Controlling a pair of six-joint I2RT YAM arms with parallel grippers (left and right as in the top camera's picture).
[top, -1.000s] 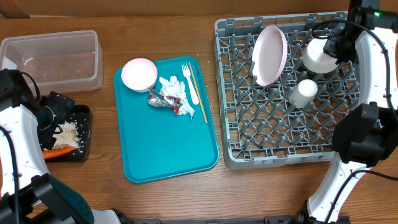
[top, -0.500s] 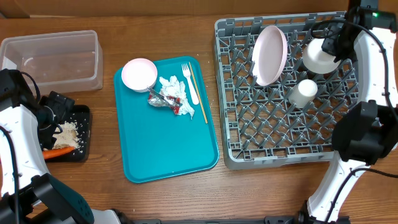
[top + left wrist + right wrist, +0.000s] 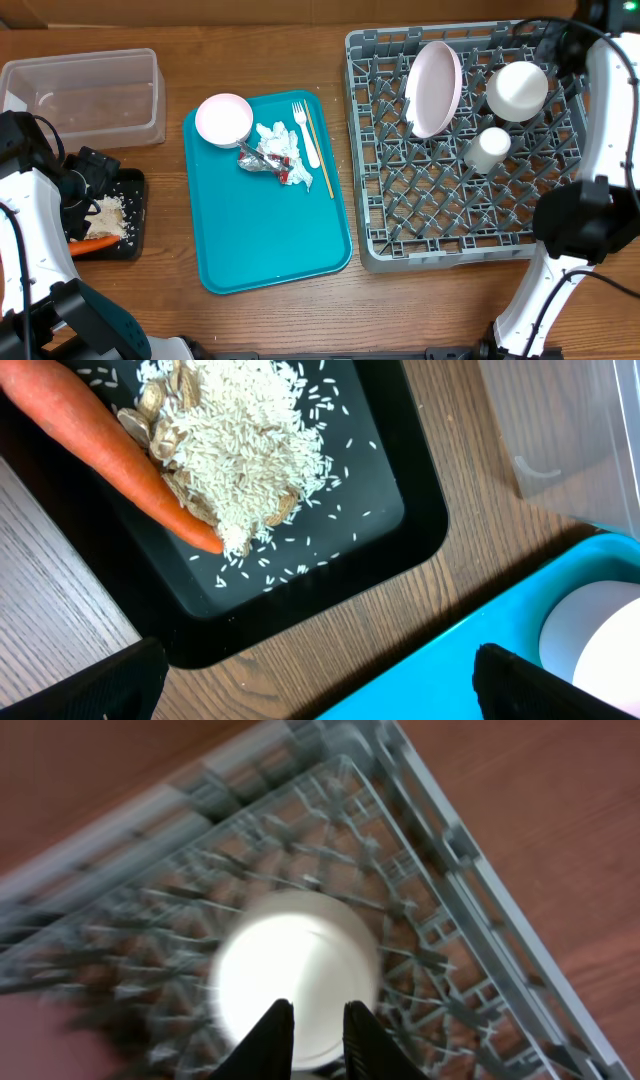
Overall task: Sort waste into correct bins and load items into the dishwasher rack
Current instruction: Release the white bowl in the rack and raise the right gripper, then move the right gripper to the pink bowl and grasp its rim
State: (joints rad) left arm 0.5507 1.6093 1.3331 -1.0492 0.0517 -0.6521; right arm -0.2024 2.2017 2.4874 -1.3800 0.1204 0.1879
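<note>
Bowl (image 3: 517,90) sits in far-right corner of dishwasher rack (image 3: 353,150). Right gripper (image 3: 315,1012) hangs just above it, slightly spread, pinching nothing. I'd lift straight up, clear of rack walls, before swinging away.

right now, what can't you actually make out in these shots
Right wrist: rack and bowl motion-blurred; whether the right gripper touches the bowl is unclear.
Overhead: left gripper partly hidden beneath the left arm.
Overhead: wrapper among the napkins too small to detail.
Left wrist: clear tub cut off by the frame edge.
</note>
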